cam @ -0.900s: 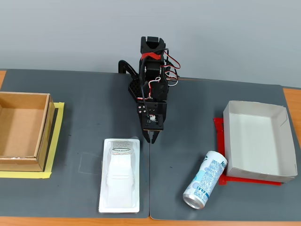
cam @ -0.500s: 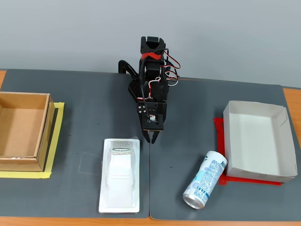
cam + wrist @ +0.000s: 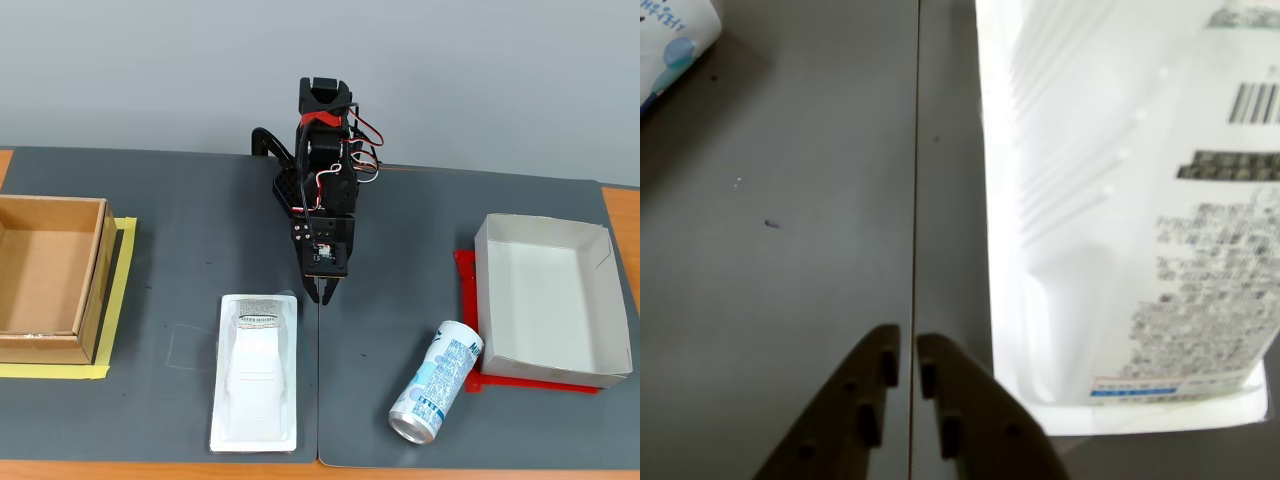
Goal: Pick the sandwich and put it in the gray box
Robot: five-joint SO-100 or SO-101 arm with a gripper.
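The task is at its very start. The gripper (image 3: 325, 293) has its fingers pressed together, holding nothing. The sandwich (image 3: 256, 372) lies flat just beside it, untouched. The gray box (image 3: 548, 298) stands well apart on its other side, still empty.

Arm and gripper (image 3: 326, 291): centre of the fixed view, tips just right of the package's upper end.
Flat white plastic sandwich package (image 3: 255, 372): lower centre-left, lengthwise on the dark gray table mat (image 3: 190, 250).
Brown cardboard box (image 3: 47, 277): left edge, on yellow tape (image 3: 118, 300).
Pale gray card box (image 3: 547, 298): right, on a red sheet (image 3: 465, 290).
White-and-blue drink can (image 3: 436, 381): lower right, on its side, just left of the gray box.
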